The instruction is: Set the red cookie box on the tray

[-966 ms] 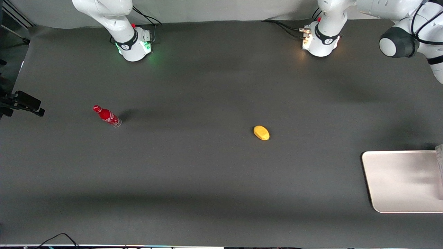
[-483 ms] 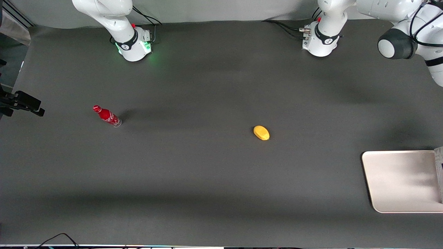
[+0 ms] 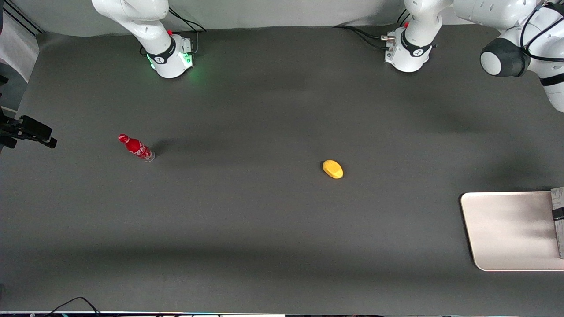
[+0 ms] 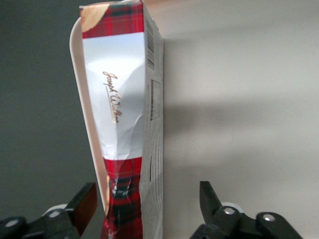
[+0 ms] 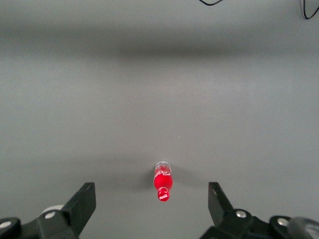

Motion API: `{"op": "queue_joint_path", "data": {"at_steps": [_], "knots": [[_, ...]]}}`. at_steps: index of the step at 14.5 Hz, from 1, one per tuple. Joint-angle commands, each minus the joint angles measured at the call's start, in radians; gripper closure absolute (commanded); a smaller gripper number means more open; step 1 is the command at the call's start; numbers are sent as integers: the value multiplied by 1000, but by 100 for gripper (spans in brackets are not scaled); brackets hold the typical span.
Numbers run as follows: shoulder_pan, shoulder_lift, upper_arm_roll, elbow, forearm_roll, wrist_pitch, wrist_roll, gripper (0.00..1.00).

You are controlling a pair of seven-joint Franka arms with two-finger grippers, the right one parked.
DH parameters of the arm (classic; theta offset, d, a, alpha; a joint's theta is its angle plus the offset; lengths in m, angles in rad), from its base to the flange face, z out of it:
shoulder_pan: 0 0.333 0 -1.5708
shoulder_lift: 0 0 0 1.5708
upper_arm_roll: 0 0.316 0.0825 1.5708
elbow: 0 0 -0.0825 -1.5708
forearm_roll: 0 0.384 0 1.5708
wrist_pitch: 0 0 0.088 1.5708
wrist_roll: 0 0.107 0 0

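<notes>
The red cookie box (image 4: 122,124), with a tartan face, a silver band and a grey-white printed side panel, rests on the off-white tray (image 4: 239,99) along one rim. My left gripper (image 4: 147,191) hangs over the box's near end, open. One finger stands on each side of the box with a gap to it. In the front view only a grey strip of the box (image 3: 558,229) shows, on the tray (image 3: 506,229) at the working arm's end of the table. A dark bit of a finger lies against that strip.
A yellow lemon-like object (image 3: 333,169) lies mid-table on the dark mat, farther from the front camera than the tray. A small red cola bottle (image 3: 136,147) lies toward the parked arm's end. The tray's bare surface stretches beside the box.
The grey strip of the box at the tray's edge has shifted slightly further into the front view. A dark bit of a finger now shows against it.
</notes>
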Motion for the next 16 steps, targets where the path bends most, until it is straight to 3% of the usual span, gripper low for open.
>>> {"op": "queue_joint_path", "data": {"at_steps": [1,12,13,16], "knots": [[-6,-51,34,59,-9,-165,5,0],[-53,-441,37,13,4,-674,-92,0],[-62,-485,30,-16,5,-705,-107,0],[-69,-718,-110,-268,40,-708,-260,0]]}}
